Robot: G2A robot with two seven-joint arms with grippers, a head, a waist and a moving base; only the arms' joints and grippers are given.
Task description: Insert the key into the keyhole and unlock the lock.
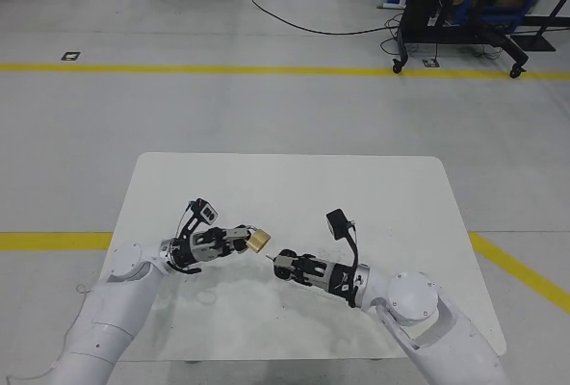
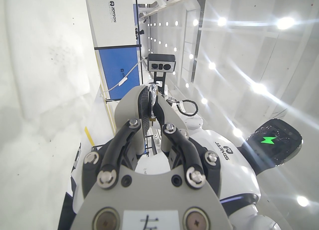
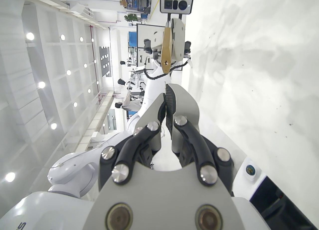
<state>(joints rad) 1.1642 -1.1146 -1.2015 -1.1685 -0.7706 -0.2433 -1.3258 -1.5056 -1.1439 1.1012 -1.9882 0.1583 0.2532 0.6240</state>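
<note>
A brass padlock is held above the white table, with my left gripper shut on it. In the left wrist view the lock's metal top sits pinched between the pads of that gripper. My right gripper hovers just to the right of the lock and nearer the front edge, a small gap apart from it. In the right wrist view its fingers are pressed together on the key, which is almost wholly hidden between the pads. The padlock stands straight ahead of them.
The table's surface carries only small dark specks. The floor beyond has yellow tape lines, and a black wheeled stand is at the far back right.
</note>
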